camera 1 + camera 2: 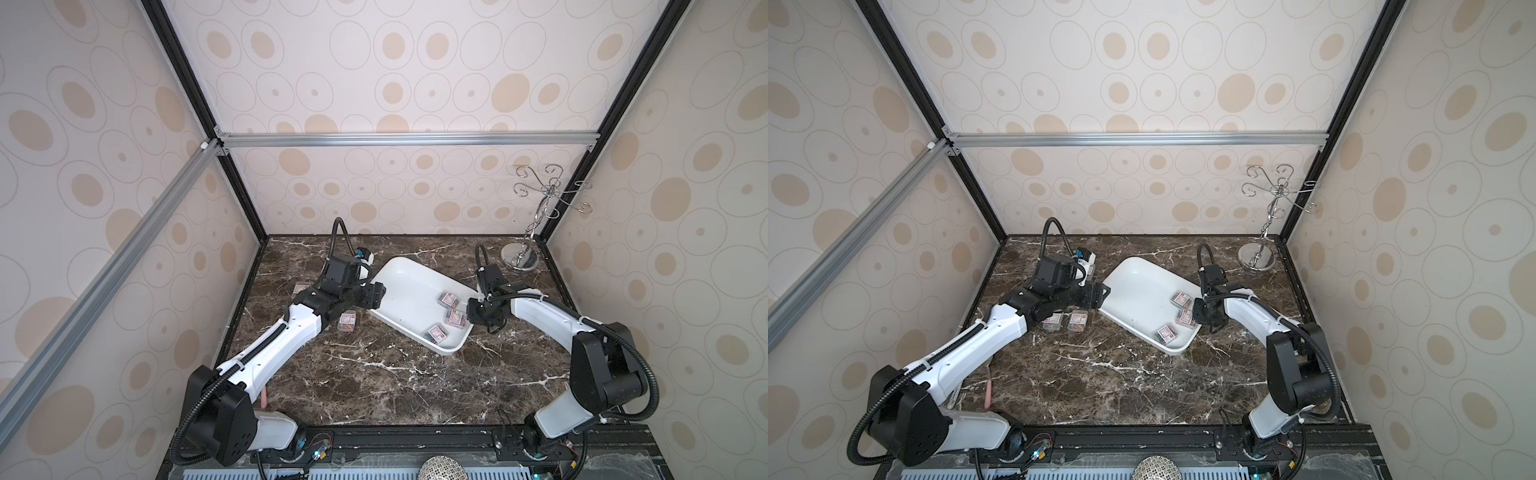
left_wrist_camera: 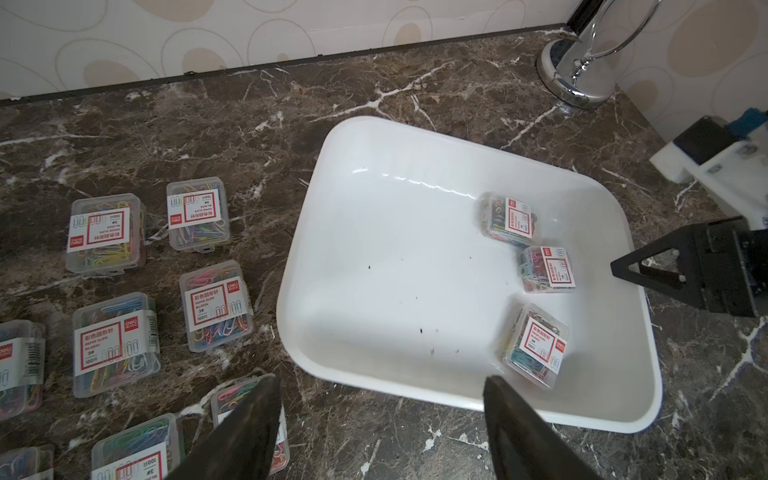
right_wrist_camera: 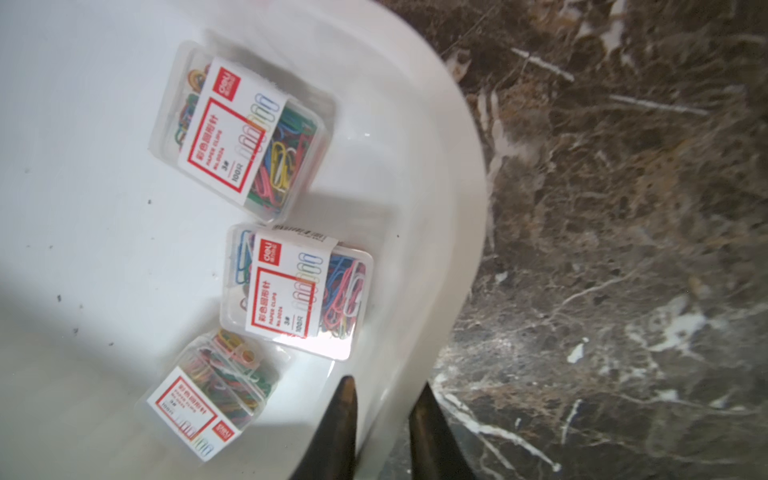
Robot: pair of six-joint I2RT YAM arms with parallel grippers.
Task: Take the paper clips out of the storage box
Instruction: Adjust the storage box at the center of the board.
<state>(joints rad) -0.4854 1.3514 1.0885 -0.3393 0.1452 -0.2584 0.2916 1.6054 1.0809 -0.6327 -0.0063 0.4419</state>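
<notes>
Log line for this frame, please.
left gripper: jaws open, empty | right gripper: jaws astride storage box rim, grip unclear | paper clips: three boxes in storage box, others on table

3 boxes of paper clips [image 2: 511, 220] lie in 1 white storage box [image 2: 328, 208]; 8 more show on the marble table [image 2: 374, 95] to its left, some cut off. 1 chrome hook stand [image 1: 519, 258] stands far right. 2 grippers: left gripper [image 2: 381, 380], right gripper [image 3: 387, 382].

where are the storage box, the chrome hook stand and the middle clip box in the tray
storage box [image 2: 395, 266]: left wrist view, its bare floor
chrome hook stand [image 1: 513, 262]: a top view, its round base
middle paper clip box [image 3: 286, 299]: right wrist view, its white-and-red label
</notes>
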